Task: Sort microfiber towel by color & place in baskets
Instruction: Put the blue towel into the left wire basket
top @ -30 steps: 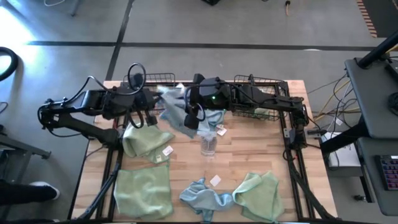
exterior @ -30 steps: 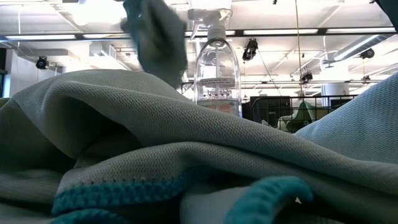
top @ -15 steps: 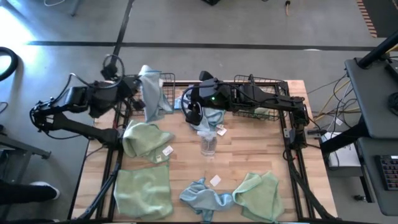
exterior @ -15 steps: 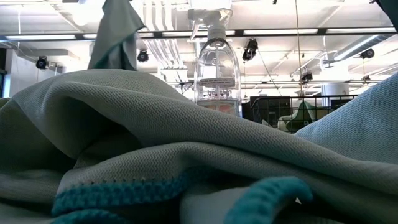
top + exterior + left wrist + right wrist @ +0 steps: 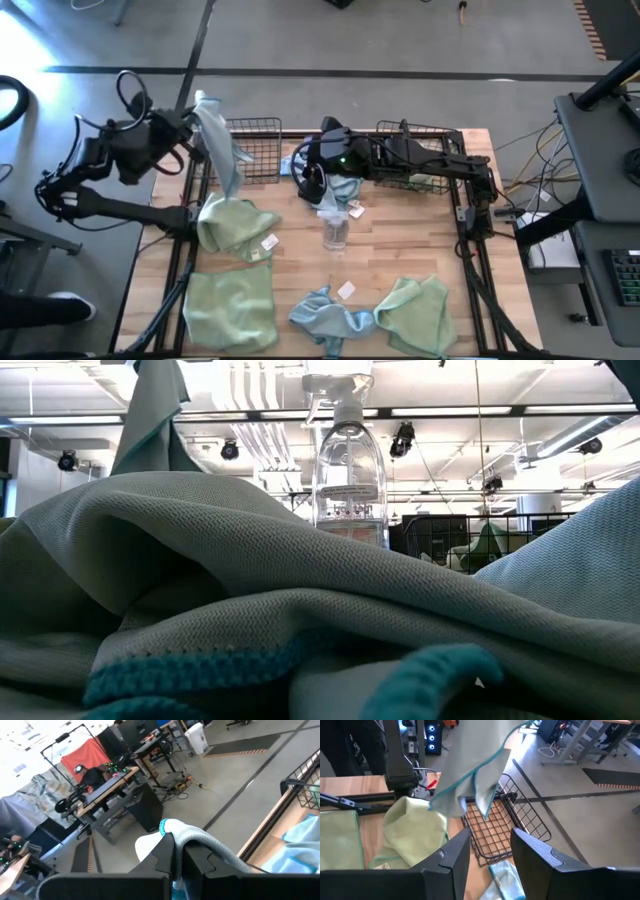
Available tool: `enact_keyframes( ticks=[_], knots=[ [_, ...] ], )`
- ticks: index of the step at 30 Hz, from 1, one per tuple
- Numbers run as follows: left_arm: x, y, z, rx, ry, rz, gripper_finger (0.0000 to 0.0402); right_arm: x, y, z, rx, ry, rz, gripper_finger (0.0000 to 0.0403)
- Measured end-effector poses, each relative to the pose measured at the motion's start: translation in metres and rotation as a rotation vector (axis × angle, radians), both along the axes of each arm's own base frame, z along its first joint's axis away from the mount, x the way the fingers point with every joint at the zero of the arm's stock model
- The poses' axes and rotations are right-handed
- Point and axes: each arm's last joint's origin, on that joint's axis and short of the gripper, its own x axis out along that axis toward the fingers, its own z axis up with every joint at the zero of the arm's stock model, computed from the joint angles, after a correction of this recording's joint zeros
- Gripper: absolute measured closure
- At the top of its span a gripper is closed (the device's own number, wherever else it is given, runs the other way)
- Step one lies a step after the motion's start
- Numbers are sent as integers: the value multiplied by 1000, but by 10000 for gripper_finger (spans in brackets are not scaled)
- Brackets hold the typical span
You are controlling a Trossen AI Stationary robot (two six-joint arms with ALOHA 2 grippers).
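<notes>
My left gripper point(image 5: 195, 108) is raised over the table's far left corner, left of the left black wire basket point(image 5: 252, 150), and is shut on a light blue towel point(image 5: 218, 145) that hangs from it. My right gripper point(image 5: 308, 182) is open between the two baskets, high above another light blue towel point(image 5: 340, 190) that lies on the table. The right basket point(image 5: 420, 152) has a pale green towel in it. Pale green towels point(image 5: 235, 225) point(image 5: 230, 305) point(image 5: 415, 312) and two light blue towels point(image 5: 325, 315) lie on the table. My left gripper pinches a bunched fold of the light blue towel at its teal-hemmed edge point(image 5: 165, 826) between its two fingers. The towel drapes over the fingers and hangs slack below them point(image 5: 150, 420), lifted clear of the table and the basket.
A clear spray bottle point(image 5: 335, 232) stands mid-table, near side of my right gripper. The left basket also shows in the right wrist view point(image 5: 502, 822). Dark frame rails run along both table sides. Desks and people show in the room beyond.
My left gripper has gone up and toward the table's left edge, from beside my right gripper across the left basket to beyond its left side. It has carried the light blue towel along, which now hangs clear instead of stretching between the two grippers.
</notes>
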Motion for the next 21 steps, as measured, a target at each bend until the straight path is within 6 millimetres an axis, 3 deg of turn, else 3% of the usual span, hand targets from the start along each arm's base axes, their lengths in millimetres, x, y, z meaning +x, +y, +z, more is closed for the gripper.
enact_keyframes(
  ticks=[8,21],
  knots=[
    [-6,3,2,65,11,201,400,0,0,0,0,0,0,266],
    [9,18,-2,69,61,363,400,0,0,0,0,0,0,266]
  ],
)
